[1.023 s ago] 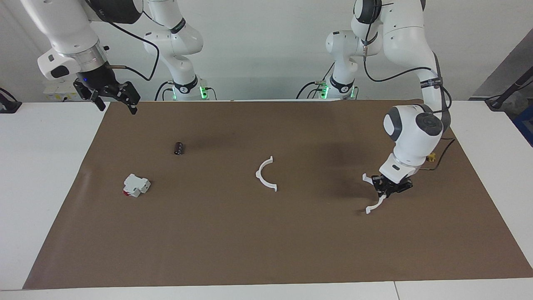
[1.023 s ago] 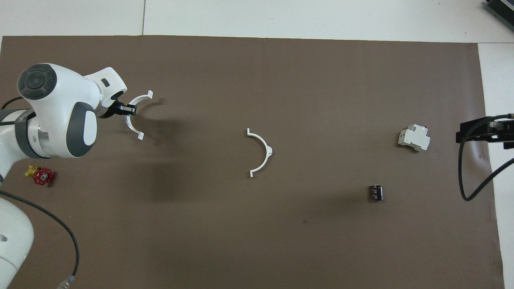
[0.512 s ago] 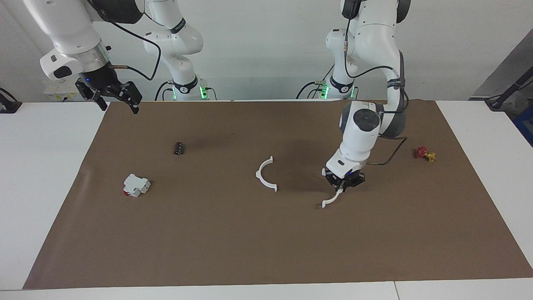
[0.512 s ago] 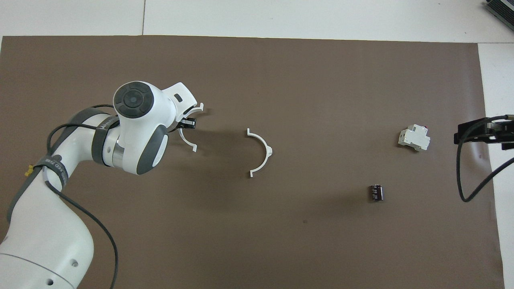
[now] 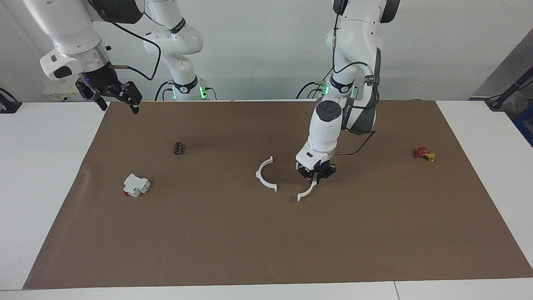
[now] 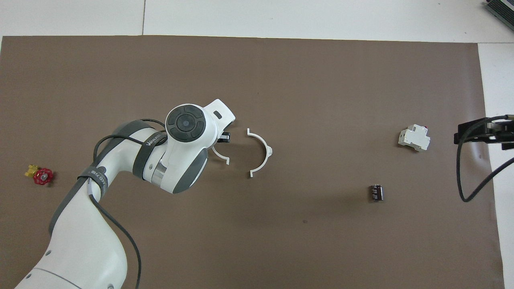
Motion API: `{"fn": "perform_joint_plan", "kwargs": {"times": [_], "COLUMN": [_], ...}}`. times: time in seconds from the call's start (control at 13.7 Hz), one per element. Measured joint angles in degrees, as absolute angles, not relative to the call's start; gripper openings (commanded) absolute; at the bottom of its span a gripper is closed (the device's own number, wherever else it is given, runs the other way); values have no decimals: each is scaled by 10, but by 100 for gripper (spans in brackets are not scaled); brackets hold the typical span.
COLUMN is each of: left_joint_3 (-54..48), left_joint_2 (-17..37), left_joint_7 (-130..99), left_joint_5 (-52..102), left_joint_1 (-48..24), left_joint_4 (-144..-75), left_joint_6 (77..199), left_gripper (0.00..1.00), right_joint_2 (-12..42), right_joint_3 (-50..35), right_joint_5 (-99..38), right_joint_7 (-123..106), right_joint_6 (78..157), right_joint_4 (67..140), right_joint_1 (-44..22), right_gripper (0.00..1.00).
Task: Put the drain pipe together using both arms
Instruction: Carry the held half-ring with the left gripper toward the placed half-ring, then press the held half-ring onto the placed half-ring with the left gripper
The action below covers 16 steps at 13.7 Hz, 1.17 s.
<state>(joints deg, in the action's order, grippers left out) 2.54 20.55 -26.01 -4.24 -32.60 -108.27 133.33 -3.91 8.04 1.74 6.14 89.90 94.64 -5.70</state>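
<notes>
Two white half-circle pieces make up the drain pipe. One half [image 5: 258, 174] [image 6: 265, 145] lies flat on the brown mat [image 5: 250, 241] near its middle. My left gripper [image 5: 315, 177] [image 6: 225, 138] is shut on the other half [image 5: 306, 193] [image 6: 221, 156], just beside the lying one toward the left arm's end of the table. The held half is level, close above the mat. The two halves are apart. My right gripper [image 5: 118, 109] [image 6: 461, 134] waits open and holds nothing, raised over the mat's edge at the right arm's end.
A white blocky part with a red end [image 5: 135, 185] [image 6: 414, 137] and a small dark cylinder [image 5: 178, 148] [image 6: 376, 192] lie toward the right arm's end. A small red and yellow valve [image 5: 424, 153] [image 6: 42, 176] lies toward the left arm's end.
My left arm has carried its half-circle piece from the left arm's end of the mat to the middle, close beside the lying half. The right arm has barely moved.
</notes>
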Motion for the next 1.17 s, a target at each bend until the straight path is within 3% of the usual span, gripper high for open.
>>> {"fn": "perform_joint_plan", "kwargs": {"times": [1.17], "left_joint_3": [25], "left_joint_2": [205], "left_joint_7": [-291], "left_joint_5": [-42], "left_joint_1": [-368], "left_joint_4": [-1103], "left_joint_6": [1344], "left_gripper": [0], "right_joint_2": [-39], "right_joint_3": [80], "right_joint_5": [17], "right_joint_7": [61], "right_joint_6": [899], "right_joint_4": [946], "right_joint_1": [-57], "right_gripper": [100]}}
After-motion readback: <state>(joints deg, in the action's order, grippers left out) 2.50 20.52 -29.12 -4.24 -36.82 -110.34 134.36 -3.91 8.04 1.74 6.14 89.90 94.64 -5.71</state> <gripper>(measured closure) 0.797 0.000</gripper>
